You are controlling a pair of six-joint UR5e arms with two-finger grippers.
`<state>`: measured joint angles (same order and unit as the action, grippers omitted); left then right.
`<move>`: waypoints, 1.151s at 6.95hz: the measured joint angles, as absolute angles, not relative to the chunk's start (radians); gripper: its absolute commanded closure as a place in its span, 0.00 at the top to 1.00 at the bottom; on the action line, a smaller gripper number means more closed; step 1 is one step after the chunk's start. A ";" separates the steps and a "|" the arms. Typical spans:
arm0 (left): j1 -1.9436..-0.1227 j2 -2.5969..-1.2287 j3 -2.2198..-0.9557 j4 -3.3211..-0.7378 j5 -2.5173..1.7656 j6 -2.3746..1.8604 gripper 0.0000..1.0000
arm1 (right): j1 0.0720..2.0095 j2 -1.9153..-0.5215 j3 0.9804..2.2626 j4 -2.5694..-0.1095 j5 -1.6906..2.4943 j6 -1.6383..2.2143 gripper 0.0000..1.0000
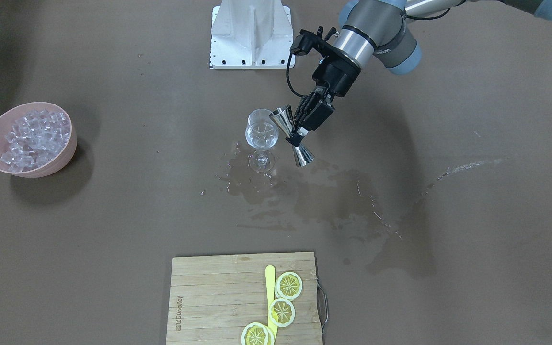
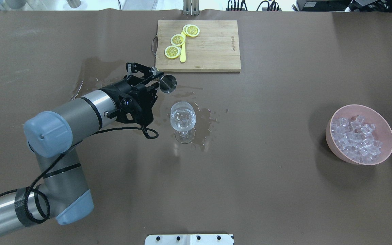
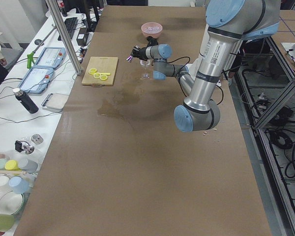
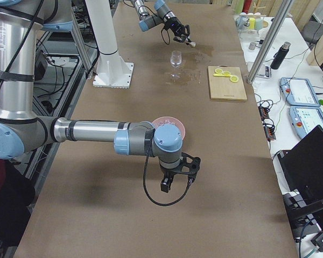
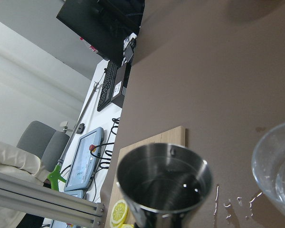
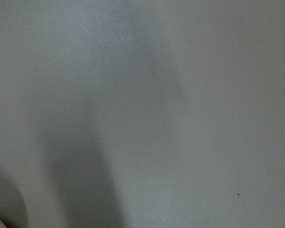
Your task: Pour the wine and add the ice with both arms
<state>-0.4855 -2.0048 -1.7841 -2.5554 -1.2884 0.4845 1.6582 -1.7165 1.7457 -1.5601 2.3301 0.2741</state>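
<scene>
Tabletop (image 2: 284, 190) lies open around the glass (image 2: 182, 119); left jaws clamp a jigger (image 2: 167, 83) beside it; right jaws empty, whether open or closed unreadable.

- Tabletop (image 1: 65, 239): flat matt brown, with darker, irregular wet patches (image 1: 314, 201) and a few glinting droplets.
- Bowl (image 1: 63, 160): pale pink, inside and out.
- Ice (image 1: 36, 139): transparent cubes, whitish at the edges.
- Glass (image 1: 260, 136): clear; the wine (image 2: 182, 121) in it is colourless.
- Jigger (image 1: 281, 123): polished silver, dark inside.
- Left end effector (image 1: 296, 138) and right end effector (image 4: 177, 180): black.
- Left arm (image 2: 80, 109): silver-grey tubes, light-blue joint caps, black cable.
- Chopping board (image 1: 218, 297): light wood in lengthwise strips, with a small dark printed mark.
- Lemon slices (image 1: 281, 312): yellow with white rims and a spoked pattern.
- Stand (image 1: 252, 33): white.
</scene>
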 measured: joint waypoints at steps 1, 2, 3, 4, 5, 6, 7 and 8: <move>-0.476 -2.005 -1.783 -2.555 -1.268 0.498 0.00 | 1.658 -1.717 1.746 -1.560 2.330 0.274 1.00; -0.473 -2.005 -1.782 -2.553 -1.255 0.510 0.00 | 1.658 -1.718 1.746 -1.560 2.330 0.274 1.00; -0.472 -2.006 -1.782 -2.551 -1.242 0.528 0.00 | 1.658 -1.719 1.746 -1.560 2.330 0.274 1.00; -0.471 -2.006 -1.783 -2.550 -1.227 0.547 0.00 | 1.658 -1.719 1.746 -1.560 2.330 0.274 1.00; -0.470 -2.007 -1.782 -2.548 -1.218 0.558 0.00 | 1.658 -1.720 1.745 -1.560 2.330 0.274 1.00; -0.470 -2.007 -1.782 -2.546 -1.212 0.565 0.00 | 1.658 -1.721 1.745 -1.560 2.330 0.275 1.00; -0.467 -2.008 -1.782 -2.545 -1.197 0.576 0.00 | 1.658 -1.721 1.744 -1.560 2.330 0.275 1.00; -0.461 -2.009 -1.783 -2.542 -1.170 0.588 0.00 | 1.658 -1.721 1.744 -1.560 2.330 0.275 1.00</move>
